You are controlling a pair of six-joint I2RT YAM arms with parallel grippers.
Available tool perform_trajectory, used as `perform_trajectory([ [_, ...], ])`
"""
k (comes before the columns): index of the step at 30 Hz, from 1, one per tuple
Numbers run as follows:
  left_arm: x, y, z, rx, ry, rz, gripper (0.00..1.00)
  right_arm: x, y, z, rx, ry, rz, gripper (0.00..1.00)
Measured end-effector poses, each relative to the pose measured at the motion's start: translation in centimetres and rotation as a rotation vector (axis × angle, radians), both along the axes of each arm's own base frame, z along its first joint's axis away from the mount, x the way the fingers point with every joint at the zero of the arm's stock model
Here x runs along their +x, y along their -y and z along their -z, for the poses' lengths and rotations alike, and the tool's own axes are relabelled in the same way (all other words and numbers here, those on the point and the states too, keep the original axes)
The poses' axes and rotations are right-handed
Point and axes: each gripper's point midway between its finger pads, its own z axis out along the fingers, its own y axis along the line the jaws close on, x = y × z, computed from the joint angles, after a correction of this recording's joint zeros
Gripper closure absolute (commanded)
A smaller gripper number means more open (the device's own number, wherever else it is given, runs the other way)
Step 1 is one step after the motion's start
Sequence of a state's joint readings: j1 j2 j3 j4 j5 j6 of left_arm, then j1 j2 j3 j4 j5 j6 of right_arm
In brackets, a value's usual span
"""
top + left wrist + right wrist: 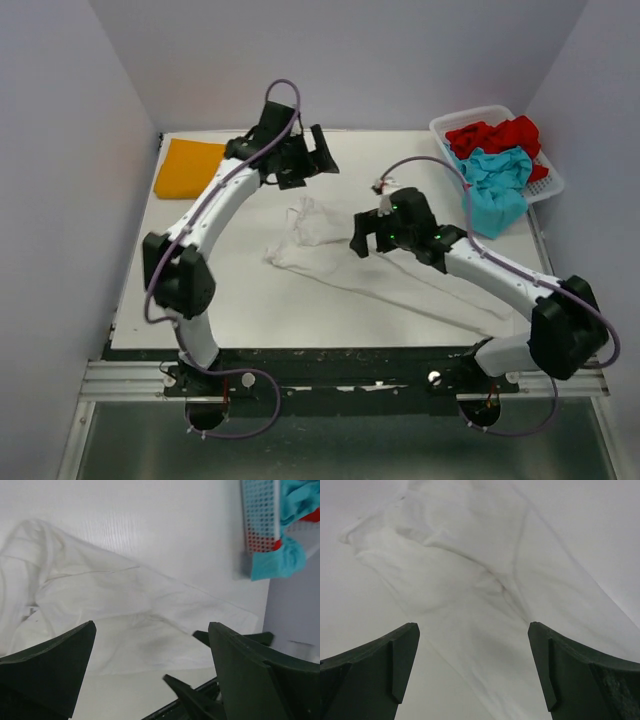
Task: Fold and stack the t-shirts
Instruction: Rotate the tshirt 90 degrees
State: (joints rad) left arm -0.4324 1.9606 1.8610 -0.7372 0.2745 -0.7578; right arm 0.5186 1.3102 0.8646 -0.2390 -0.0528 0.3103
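A white t-shirt (330, 245) lies crumpled and half spread in the middle of the table; it also shows in the left wrist view (100, 615) and the right wrist view (470, 580). A folded orange-yellow t-shirt (188, 167) lies at the back left corner. Red (492, 135) and teal (497, 185) t-shirts sit in the basket at the back right. My left gripper (322, 160) is open and empty above the table behind the white shirt. My right gripper (366, 242) is open and empty, just over the white shirt's middle.
A white plastic lattice basket (548, 180) stands at the back right corner, with the teal shirt hanging over its front rim (260, 515). Purple walls close the table on the left, back and right. A dark rail runs along the near edge (340, 355).
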Motion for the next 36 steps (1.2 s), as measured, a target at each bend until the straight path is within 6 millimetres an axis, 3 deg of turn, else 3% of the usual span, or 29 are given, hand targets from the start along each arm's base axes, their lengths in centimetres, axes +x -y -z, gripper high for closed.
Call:
perform_trajectory([
  [3, -2.1, -3.7, -6.6, -0.007, 0.171, -0.078, 0.01, -0.2, -5.7, 0.5, -0.085, 0.092, -0.262, 0.0],
  [4, -3.8, -6.3, -8.9, -0.001, 0.25, -0.142, 0.02, -0.5, -7.0, 1.3, -0.127, 0.108, -0.344, 0.0],
  [6, -6.6, -10.0, -9.4, 0.032, 0.304, -0.245, 0.01, -1.1, -9.2, 3.3, -0.216, 0.128, -0.502, 0.0],
  [7, -8.3, -12.0, -8.8, 0.049, 0.319, -0.298, 0.02, -0.5, -9.9, 2.7, -0.252, 0.176, -0.559, 0.0],
  [8, -9.9, -13.5, -7.6, 0.069, 0.315, -0.339, 0.01, -1.0, -10.8, 5.2, -0.301, 0.147, -0.624, 0.0],
  [9, -11.8, -14.9, -5.9, 0.087, 0.305, -0.379, 0.01, -0.8, -11.4, 6.0, -0.339, 0.158, -0.673, 0.0],
  [12, -17.0, -17.9, 1.8, 0.162, 0.191, -0.448, 0.01, 0.6, -12.5, 7.9, -0.423, 0.189, -0.773, 0.0],
  [14, -20.1, -19.1, 6.4, 0.209, 0.097, -0.464, 0.01, 1.5, -13.0, 8.9, -0.463, 0.207, -0.814, 0.0],
  [17, -23.0, -20.1, 9.6, 0.225, 0.038, -0.477, 0.01, 3.0, -14.1, 9.6, -0.484, 0.228, -0.829, 0.0],
  [23, -23.5, -20.2, 8.9, 0.187, 0.073, -0.494, 0.01, 8.2, -18.1, 9.4, -0.426, 0.286, -0.684, 0.0],
  [29, -23.5, -20.2, 9.3, 0.201, 0.053, -0.491, 0.02, 16.0, -21.0, 9.7, -0.263, 0.227, -0.346, 0.0],
  [32, -23.5, -20.2, 9.7, 0.213, 0.037, -0.488, 0.01, 21.3, -19.2, 9.5, -0.172, 0.174, -0.111, 0.0],
  [36, -23.4, -20.2, 10.2, 0.231, 0.015, -0.482, 0.01, 27.5, -13.1, 8.9, -0.073, 0.103, 0.202, 0.0],
])
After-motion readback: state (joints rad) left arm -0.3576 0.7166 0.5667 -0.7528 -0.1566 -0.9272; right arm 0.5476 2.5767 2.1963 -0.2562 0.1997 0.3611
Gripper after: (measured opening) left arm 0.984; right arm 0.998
